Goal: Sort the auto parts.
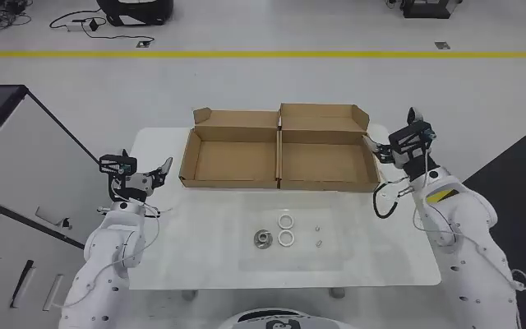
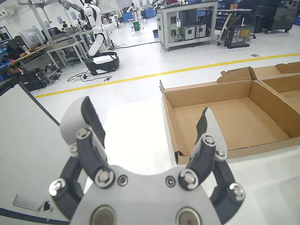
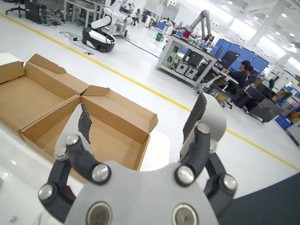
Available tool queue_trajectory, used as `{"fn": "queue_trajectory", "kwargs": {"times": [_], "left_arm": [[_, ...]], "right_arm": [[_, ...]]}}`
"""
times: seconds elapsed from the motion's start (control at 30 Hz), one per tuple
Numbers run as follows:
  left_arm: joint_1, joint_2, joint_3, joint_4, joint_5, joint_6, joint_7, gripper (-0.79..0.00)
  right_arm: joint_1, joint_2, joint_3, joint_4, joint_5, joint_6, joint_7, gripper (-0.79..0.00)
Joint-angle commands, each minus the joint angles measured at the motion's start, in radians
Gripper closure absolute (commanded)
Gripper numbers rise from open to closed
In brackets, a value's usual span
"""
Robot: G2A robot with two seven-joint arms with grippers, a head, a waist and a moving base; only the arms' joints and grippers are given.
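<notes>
Left end effector (image 2: 146, 105) spread wide — right end effector (image 3: 141, 99) too.

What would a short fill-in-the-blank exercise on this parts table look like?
Both cardboard boxes are ____ of parts.
The number of white rings on the table is ____.
The left tool and the right tool each have jaws that stand ____.
Missing words: empty, two, open.

White, segmented left arm (image 1: 111, 251) and right arm (image 1: 460, 226), trailing black cables (image 1: 380, 201). Left gripper (image 2: 146, 108) and right gripper (image 3: 141, 100): white fingers (image 2: 70, 122), black ribbed pads (image 2: 93, 118), black linkages, silver screws.
</notes>
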Motion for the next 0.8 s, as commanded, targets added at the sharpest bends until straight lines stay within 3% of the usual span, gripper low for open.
{"fn": "queue_trajectory", "kwargs": {"times": [0.0,0.27,0.47,0.77], "left_arm": [[0.0,0.0,0.0,0.0,0.0,0.0,0.0,-0.785],[0.0,0.0,0.0,0.0,0.0,0.0,0.0,-0.785],[0.0,0.0,0.0,0.0,0.0,0.0,0.0,-0.785],[0.0,0.0,0.0,0.0,0.0,0.0,0.0,-0.785]], "right_arm": [[0.015,0.007,0.009,-0.032,0.011,-0.102,0.062,-0.785],[0.099,0.036,0.031,-0.1,0.027,-0.438,0.246,-0.785],[0.187,0.054,0.009,-0.095,0.07,-0.609,0.333,-0.785],[0.339,0.097,-0.115,-0.046,0.281,-0.648,0.558,-0.785]]}}
